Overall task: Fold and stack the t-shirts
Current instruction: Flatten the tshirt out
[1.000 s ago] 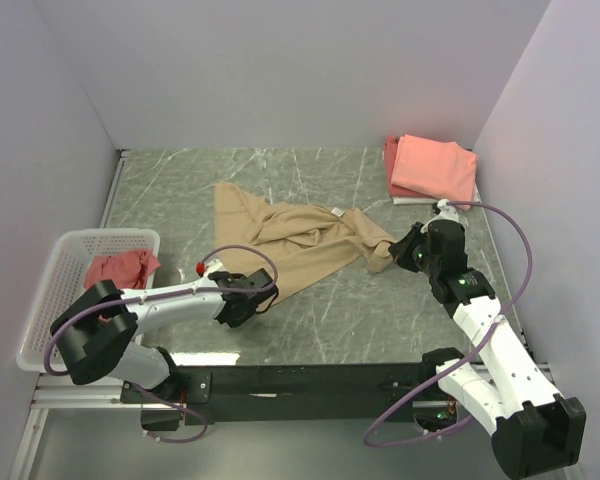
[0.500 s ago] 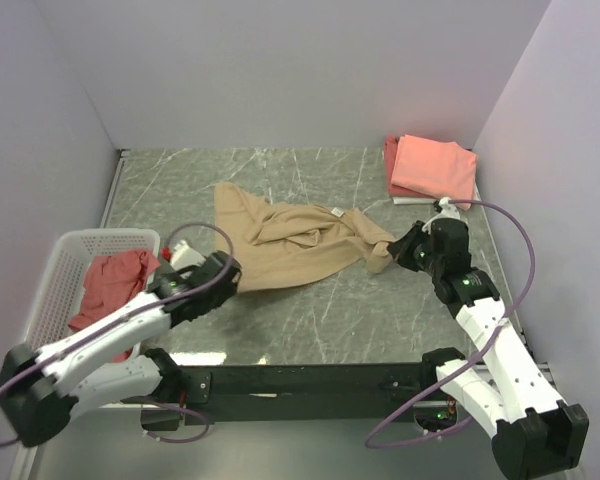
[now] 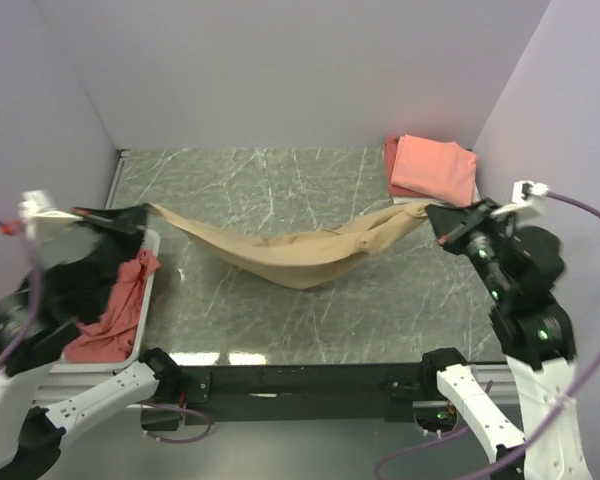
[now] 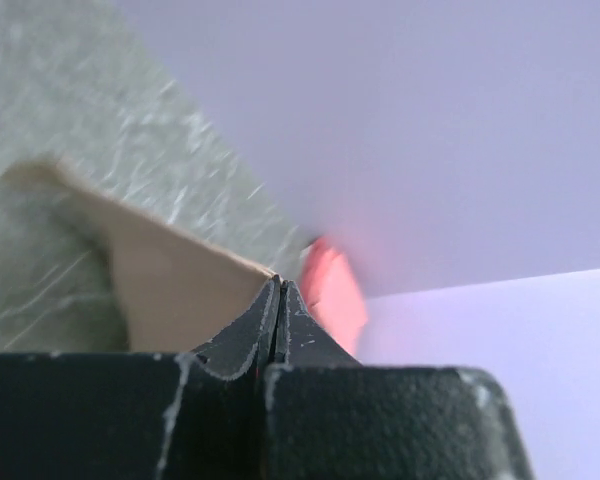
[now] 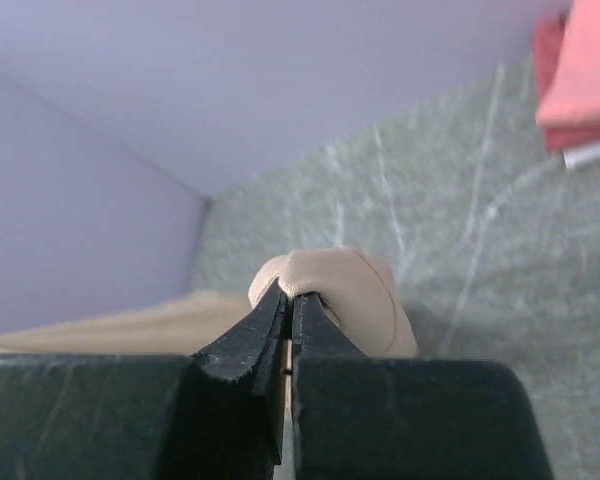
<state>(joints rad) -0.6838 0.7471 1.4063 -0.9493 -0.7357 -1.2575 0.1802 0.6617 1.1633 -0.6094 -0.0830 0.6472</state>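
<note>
the left gripper is clamped fully shut on 1 end of the tan t-shirt. in the left wrist view its jaws meet with no gap, and the cloth comes out from between the tips as a flat sheet. the right gripper is likewise closed tight on the other end. in the right wrist view a rounded bunch of tan fabric bulges just past its pressed-together jaws.

the shirt hangs between the 2 claws like a hammock over the green marble table. it is high at both ends and sags in the middle, with its lowest part near the table's centre. whether that low part touches the surface cannot be told.

a folded pink t-shirt lies at the far right corner, on top of a darker red one. another red t-shirt sits in the white basket at the left.
</note>
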